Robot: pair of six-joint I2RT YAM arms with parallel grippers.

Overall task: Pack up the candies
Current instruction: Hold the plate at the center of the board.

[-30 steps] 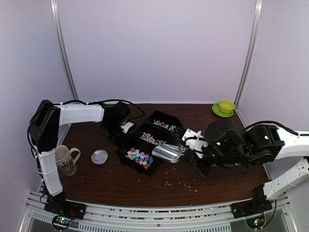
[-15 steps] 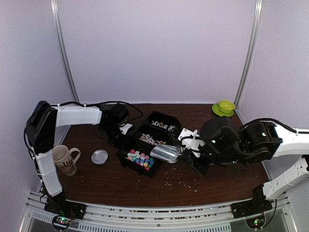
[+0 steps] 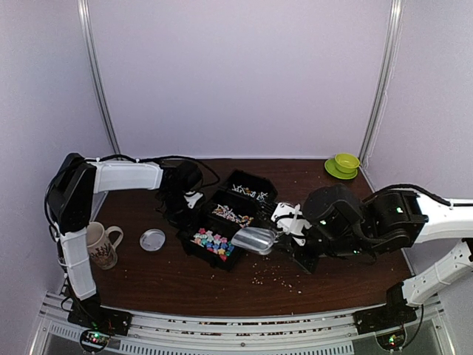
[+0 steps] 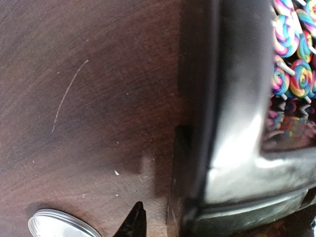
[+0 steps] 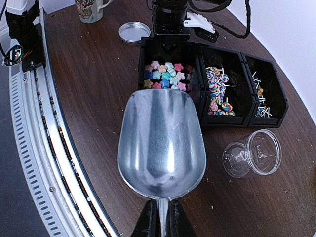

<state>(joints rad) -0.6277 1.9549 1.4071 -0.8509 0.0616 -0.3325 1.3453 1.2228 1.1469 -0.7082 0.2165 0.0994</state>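
Note:
Three black bins stand side by side. The near bin (image 3: 194, 238) holds pastel star-shaped candies (image 3: 213, 242) (image 5: 165, 74). The middle one holds swirl lollipops (image 5: 217, 91) (image 4: 291, 64). The far one holds white, red-marked sticks (image 5: 261, 96). My right gripper (image 5: 160, 219) (image 3: 284, 235) is shut on the handle of an empty metal scoop (image 5: 160, 143) (image 3: 253, 238), held just short of the pastel bin. My left gripper (image 3: 191, 198) (image 5: 170, 19) is at the left side wall of the near bin. Only one fingertip (image 4: 134, 222) shows, beside the bin wall (image 4: 232, 148).
A clear plastic cup (image 5: 252, 155) lies on its side right of the scoop. A round metal lid (image 3: 152, 239) (image 5: 134, 32) and a mug (image 3: 100, 244) sit left. A green bowl on a saucer (image 3: 343, 164) is back right. Pale crumbs (image 3: 273, 277) dot the table.
My right arm has shifted the scoop slightly left and nearer, toward the pastel bin. The left arm has shifted only a little at the bins.

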